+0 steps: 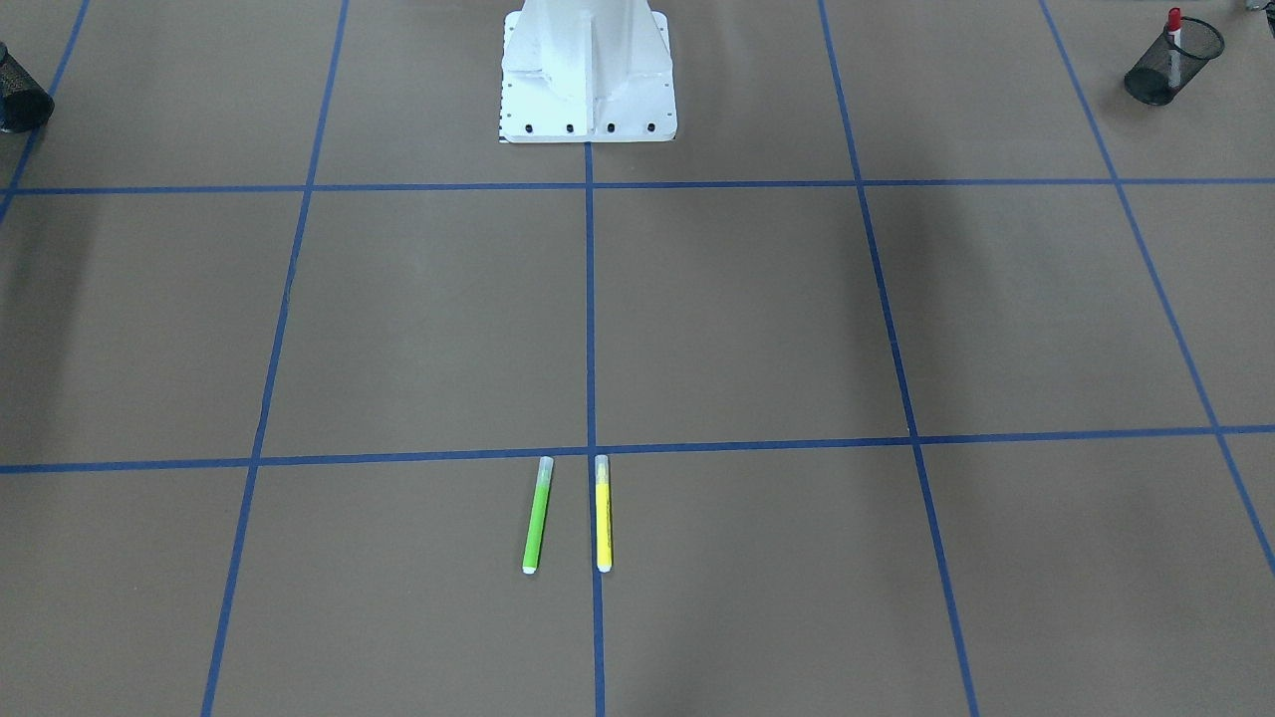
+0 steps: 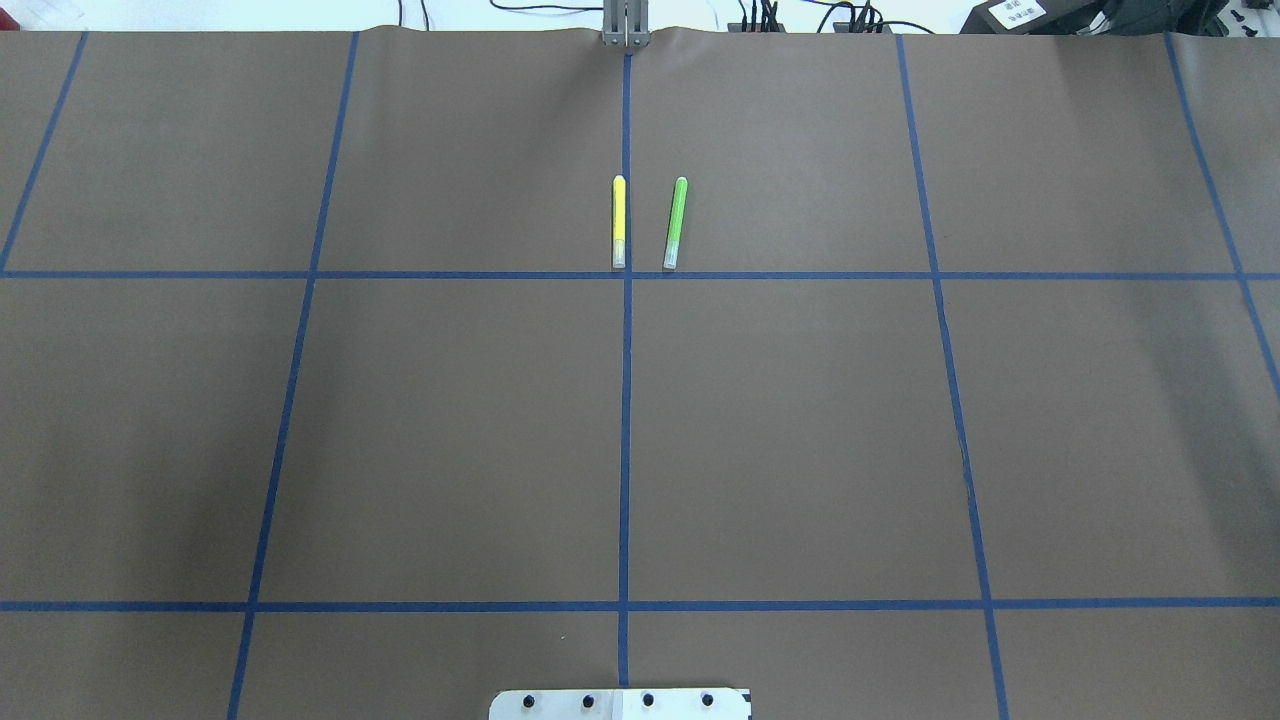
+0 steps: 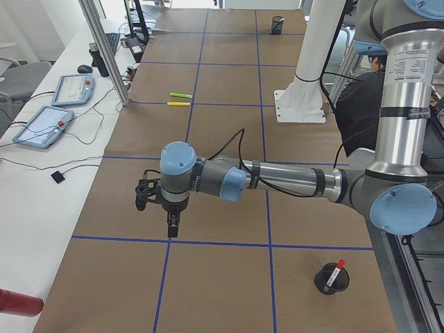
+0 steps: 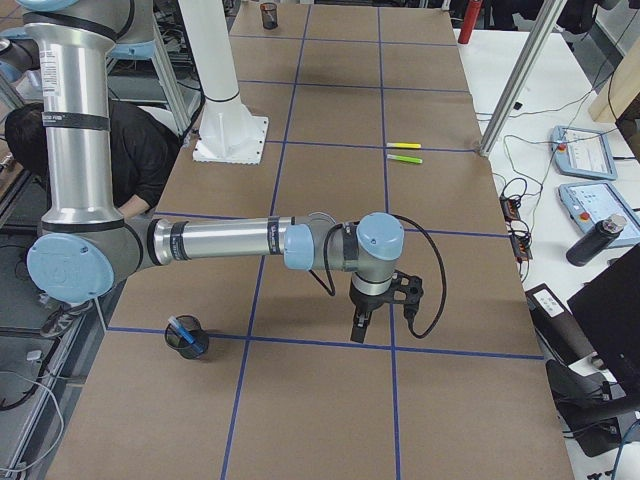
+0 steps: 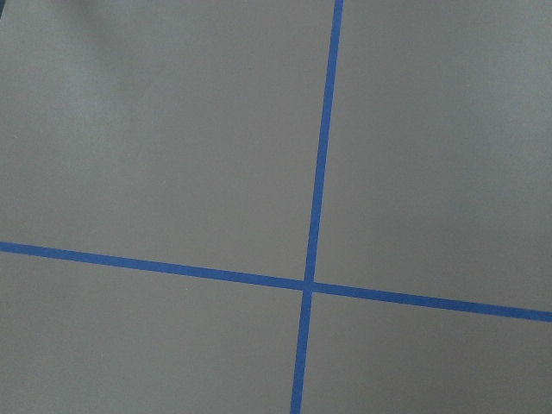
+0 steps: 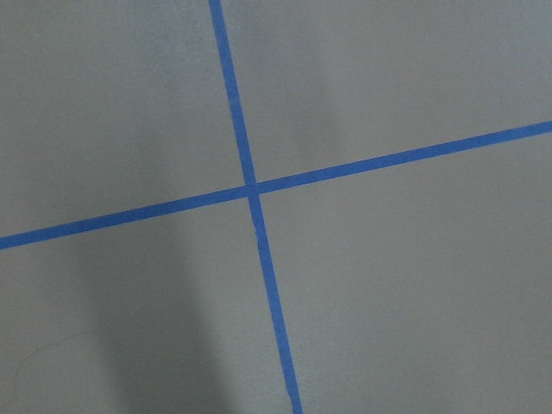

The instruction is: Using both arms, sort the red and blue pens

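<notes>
The red pen [image 1: 1174,25] stands in a black mesh cup [image 1: 1171,62] at the table corner on the robot's left, and the red pen [image 3: 335,272] also shows in the exterior left view. A blue pen [image 4: 185,333] rests in another black mesh cup [image 4: 188,338] on the robot's right. My left gripper [image 3: 171,225] hangs over bare table near a tape crossing, apart from its cup. My right gripper [image 4: 357,328] hangs likewise above a tape line. Both grippers show only in the side views, so I cannot tell whether they are open or shut. The wrist views show only table and tape.
A green marker [image 1: 537,515] and a yellow marker [image 1: 603,514] lie side by side at the table's far middle. The white pedestal [image 1: 588,75] stands at the robot's side. A person [image 4: 130,140] sits behind the robot. Tablets and cables lie on the operators' side table.
</notes>
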Motion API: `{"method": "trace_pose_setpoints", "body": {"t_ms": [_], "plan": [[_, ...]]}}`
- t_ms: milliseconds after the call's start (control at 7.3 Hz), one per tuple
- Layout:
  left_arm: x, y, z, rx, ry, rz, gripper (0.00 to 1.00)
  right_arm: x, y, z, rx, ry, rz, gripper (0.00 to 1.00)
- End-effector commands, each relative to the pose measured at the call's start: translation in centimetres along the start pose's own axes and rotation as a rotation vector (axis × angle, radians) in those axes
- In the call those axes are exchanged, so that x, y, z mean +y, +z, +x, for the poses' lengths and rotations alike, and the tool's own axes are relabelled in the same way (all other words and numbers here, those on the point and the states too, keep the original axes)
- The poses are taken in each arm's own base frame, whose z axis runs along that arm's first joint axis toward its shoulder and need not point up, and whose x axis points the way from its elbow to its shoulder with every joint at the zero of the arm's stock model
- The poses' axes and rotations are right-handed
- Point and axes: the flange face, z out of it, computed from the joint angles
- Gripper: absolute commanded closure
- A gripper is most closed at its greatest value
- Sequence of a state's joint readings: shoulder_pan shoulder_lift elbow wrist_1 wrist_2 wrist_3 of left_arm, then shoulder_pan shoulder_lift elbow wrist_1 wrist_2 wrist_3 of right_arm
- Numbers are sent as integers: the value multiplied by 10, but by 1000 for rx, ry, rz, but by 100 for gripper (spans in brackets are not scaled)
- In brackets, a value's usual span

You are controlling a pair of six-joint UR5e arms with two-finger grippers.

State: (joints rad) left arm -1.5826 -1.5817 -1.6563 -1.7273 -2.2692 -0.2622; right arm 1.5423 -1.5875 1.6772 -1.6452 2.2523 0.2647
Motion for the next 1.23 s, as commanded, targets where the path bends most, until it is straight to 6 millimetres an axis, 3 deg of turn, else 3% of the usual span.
{"method": "trace_pose_setpoints", "body": {"t_ms": [0, 1096], "plan": [[8, 8, -7, -12, 2, -16, 0, 10, 8, 10, -1, 18, -19, 0], [14, 13, -12, 5, -9, -31, 0, 10, 8, 5, -37, 26, -24, 0]]}}
